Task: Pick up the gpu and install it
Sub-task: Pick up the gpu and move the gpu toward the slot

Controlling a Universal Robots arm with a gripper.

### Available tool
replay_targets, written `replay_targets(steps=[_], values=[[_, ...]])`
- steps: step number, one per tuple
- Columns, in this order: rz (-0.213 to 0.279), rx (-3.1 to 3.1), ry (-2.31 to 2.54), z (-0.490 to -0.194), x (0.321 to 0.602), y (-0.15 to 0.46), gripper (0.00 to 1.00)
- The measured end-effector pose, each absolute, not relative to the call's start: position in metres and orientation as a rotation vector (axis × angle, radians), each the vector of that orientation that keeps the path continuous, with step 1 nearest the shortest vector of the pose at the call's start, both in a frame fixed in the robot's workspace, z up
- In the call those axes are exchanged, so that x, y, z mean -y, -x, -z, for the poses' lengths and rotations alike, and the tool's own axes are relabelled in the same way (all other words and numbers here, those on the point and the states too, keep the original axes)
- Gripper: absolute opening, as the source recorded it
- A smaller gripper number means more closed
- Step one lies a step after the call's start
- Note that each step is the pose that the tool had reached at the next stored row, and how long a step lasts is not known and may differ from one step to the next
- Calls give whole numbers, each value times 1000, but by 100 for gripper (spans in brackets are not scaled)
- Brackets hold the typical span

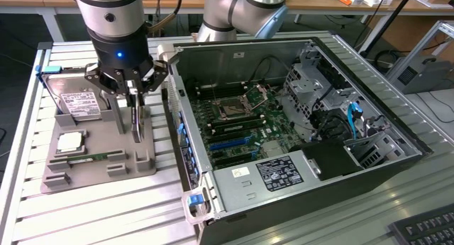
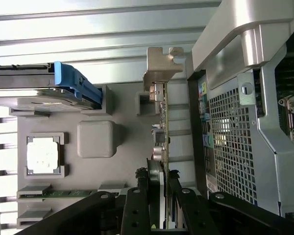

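Claw [image 2: 157, 191] part-closed, clamping gpu [image 2: 160, 122] edge-on btwn both fingers; card upright above gray tray [image 1: 95, 144], bracket end just beside PC case [image 1: 284, 53].

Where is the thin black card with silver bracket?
The thin black card stands edgewise over the grey tray at the exterior view's left, between the jaws, beside the open computer case.

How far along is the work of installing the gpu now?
Done: the hand looks closed on the gpu. In hand: the gpu, seemingly lifted from the grey holder. Left: the gpu is not in the open case yet.
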State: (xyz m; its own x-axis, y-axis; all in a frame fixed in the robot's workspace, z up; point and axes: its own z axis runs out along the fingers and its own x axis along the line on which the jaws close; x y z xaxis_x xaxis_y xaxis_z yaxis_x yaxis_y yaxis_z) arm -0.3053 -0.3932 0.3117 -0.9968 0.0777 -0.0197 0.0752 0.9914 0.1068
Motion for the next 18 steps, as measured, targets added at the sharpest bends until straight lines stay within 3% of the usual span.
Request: replay_targets(steps=[18], values=[[-176,-3111,-120,-322,393,305,27]])
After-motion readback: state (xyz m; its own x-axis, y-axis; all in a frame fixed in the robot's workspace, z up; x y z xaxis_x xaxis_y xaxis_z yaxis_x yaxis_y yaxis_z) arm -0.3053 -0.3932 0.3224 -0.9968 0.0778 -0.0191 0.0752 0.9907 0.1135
